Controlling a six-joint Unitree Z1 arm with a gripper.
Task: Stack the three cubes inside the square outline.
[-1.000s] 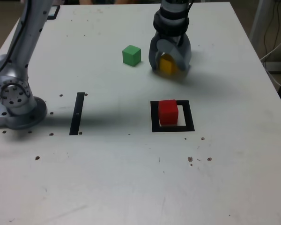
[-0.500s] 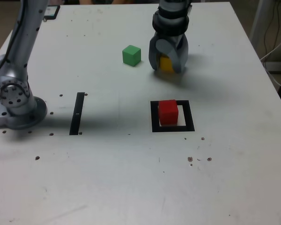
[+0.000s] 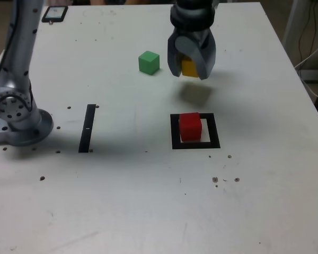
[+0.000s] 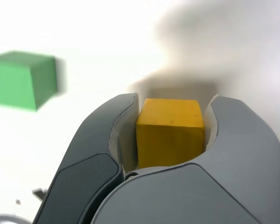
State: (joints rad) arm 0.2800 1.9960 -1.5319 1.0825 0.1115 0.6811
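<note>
a: going across the exterior view from the left, what is sitting where?

b: taking the square outline (image 3: 195, 131) as the landmark: the green cube (image 3: 149, 62) is resting on the desk (image 3: 148, 201) up and to the exterior view's left of it, well apart. the yellow cube (image 3: 190, 66) is hanging in the air above the desk, beyond the outline's far edge, with its shadow lying on the desk between it and the outline. the red cube (image 3: 190, 127) is sitting inside the outline, toward its left side in that view.

a: and the fingers (image 4: 242, 140)?

b: they are pressing on two opposite flat faces of the yellow cube, closed right down to its width, nothing else in them.

a: how is that cube likely handling?

b: it is looking like a small rigid block, probably light, with smooth faces and crisp edges. i'd judge it won't deform, but it could be slipping or twisting if it is gripped off-centre. taking it across parallel faces near the middle, as now, is looking like the sound hold, leaving its underside free to meet the red cube's flat top.
</note>
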